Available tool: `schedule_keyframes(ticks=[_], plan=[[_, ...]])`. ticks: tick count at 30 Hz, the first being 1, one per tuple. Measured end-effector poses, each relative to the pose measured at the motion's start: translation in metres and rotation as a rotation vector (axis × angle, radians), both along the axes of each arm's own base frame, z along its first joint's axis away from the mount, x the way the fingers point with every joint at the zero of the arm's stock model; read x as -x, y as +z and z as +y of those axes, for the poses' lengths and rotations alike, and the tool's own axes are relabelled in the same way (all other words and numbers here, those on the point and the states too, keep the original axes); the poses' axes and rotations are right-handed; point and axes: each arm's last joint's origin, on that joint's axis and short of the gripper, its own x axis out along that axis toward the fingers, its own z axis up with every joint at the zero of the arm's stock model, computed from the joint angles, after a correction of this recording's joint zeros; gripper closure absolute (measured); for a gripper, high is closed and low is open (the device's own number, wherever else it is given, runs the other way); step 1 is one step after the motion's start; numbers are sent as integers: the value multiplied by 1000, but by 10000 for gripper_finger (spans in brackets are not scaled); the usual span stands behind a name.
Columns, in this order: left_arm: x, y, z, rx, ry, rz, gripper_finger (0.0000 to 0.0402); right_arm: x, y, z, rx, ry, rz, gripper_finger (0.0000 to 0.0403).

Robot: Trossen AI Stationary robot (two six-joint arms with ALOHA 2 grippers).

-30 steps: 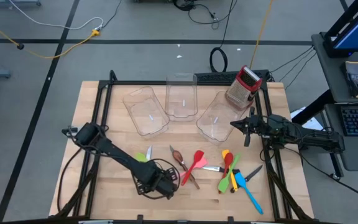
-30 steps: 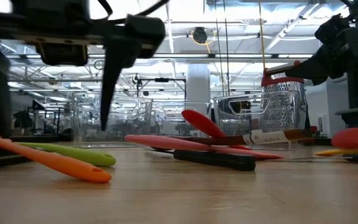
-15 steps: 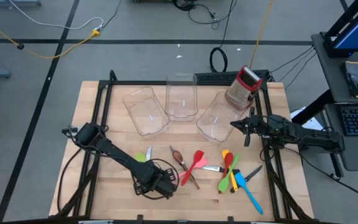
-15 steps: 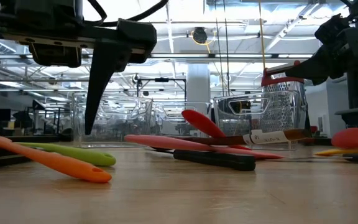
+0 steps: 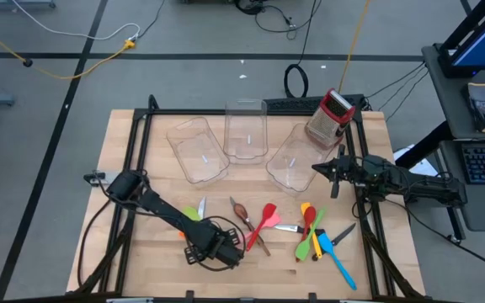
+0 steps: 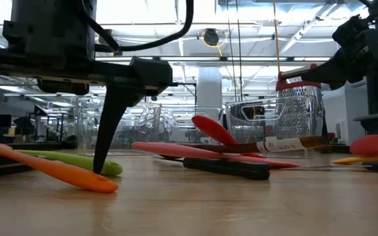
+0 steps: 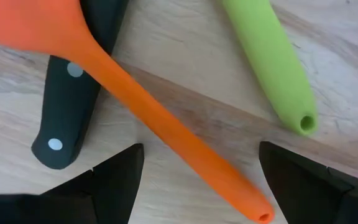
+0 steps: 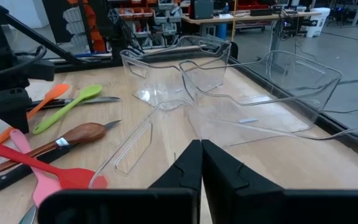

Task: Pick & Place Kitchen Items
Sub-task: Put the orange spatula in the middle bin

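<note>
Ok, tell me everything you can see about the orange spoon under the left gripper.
The orange spoon looks like smooth matte silicone or plastic, one piece, with a broad head and a long tapering handle ending in a small hole. It lies flat on the wooden table, crossing over a black knife handle, beside a green utensil handle. The open left gripper straddles its handle, not yet gripping.

Left pincer [image 7: 194, 171] open, straddling orange spatula [image 7: 154, 118]; black-handled knife [image 7: 73, 99], green spoon [image 7: 272, 68] crowd either side
</note>
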Motion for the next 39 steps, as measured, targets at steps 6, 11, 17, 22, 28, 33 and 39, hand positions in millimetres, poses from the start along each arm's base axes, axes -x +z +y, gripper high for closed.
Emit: schedule_keyframes(ticks=[6,11,17,22,28,33,39], plan=[[-3,-3,-1,13,-13,-16,75,0,0,0,0,0,-1,399],[-3,-4,-1,25,-45,-12,75,0,0,0,0,0,0,399],[-3,-5,-6,4,-104,-44,75,0,0,0,0,0,-1,399],[-3,-5,-7,-12,-120,-57,75,0,0,0,0,0,0,399],[-2,-5,-7,12,-114,-42,75,0,0,0,0,0,0,399],[-2,-5,-7,4,-87,-38,75,0,0,0,0,0,0,399],[-3,-5,-7,-10,-133,-57,75,0,0,0,0,0,0,399]])
